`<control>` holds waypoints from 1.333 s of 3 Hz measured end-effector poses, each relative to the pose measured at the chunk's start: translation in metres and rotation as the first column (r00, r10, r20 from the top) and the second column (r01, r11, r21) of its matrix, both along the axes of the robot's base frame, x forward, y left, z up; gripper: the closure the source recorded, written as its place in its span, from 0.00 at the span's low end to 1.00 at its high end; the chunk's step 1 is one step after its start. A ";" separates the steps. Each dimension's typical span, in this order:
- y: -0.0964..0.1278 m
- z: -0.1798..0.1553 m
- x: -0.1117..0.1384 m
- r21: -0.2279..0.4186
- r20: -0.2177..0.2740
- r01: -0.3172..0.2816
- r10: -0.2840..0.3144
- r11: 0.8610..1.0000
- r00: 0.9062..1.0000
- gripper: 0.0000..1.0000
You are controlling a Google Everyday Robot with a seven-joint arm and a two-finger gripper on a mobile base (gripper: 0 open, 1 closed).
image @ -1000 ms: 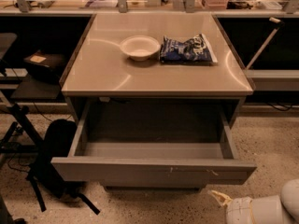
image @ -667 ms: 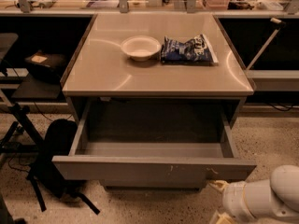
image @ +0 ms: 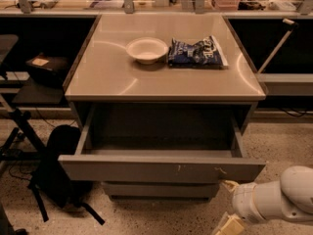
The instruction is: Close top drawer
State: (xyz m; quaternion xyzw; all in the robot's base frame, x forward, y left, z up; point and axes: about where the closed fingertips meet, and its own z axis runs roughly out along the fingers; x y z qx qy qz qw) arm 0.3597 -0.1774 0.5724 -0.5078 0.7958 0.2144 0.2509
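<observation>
The top drawer (image: pixel 146 168) is pulled far out of the cabinet under the table. It is a wide, deep grey metal drawer, empty inside, with small pale scratch marks right of centre on its flat front. My gripper (image: pixel 226 205) is at the bottom right on a white arm, just below and in front of the right end of the drawer front. Its two pale fingers are spread apart, one fingertip (image: pixel 228 184) close under the front panel, the other (image: pixel 230 225) near the floor. It holds nothing.
A white bowl (image: pixel 146 50) and a blue snack bag (image: pixel 196 53) lie on the table top (image: pixel 107 77). A lower grey drawer front (image: pixel 161 190) is shut. A black backpack (image: pixel 61 165) and a stand lie on the floor at the left.
My arm and gripper have come further into view from the bottom right, moving left and up toward the right end of the drawer front. The drawer has moved a little way back into the cabinet.
</observation>
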 end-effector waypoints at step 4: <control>0.003 -0.002 0.067 -0.055 0.025 0.006 -0.005 0.998 1.000 0.00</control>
